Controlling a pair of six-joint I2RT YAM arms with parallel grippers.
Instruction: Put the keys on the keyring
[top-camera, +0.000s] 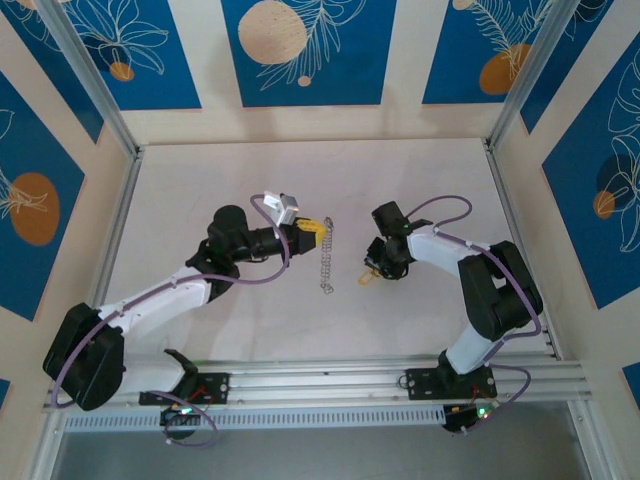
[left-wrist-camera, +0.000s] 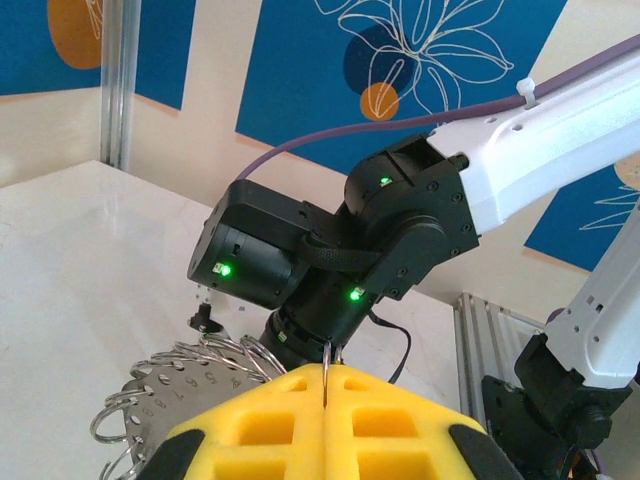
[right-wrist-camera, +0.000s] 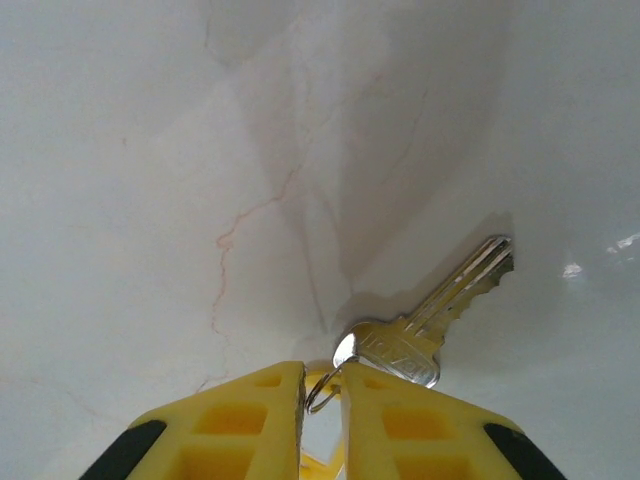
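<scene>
Plainly: one key (right-wrist-camera: 430, 322), one keyring (left-wrist-camera: 195, 378), only the keyring held.
Right gripper (right-wrist-camera: 322, 385) is closing on the small loop (right-wrist-camera: 316, 398) of the silver key lying on the desk (right-wrist-camera: 140, 150); left gripper (left-wrist-camera: 327, 378) clamps the keyring wire.

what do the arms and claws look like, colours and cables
The left arm and right arm have white links, black joint housings and looping purple cables. Green lights glow on the right arm's joints. The left claw and right claw have yellow fingers with square recesses and black trim.
</scene>
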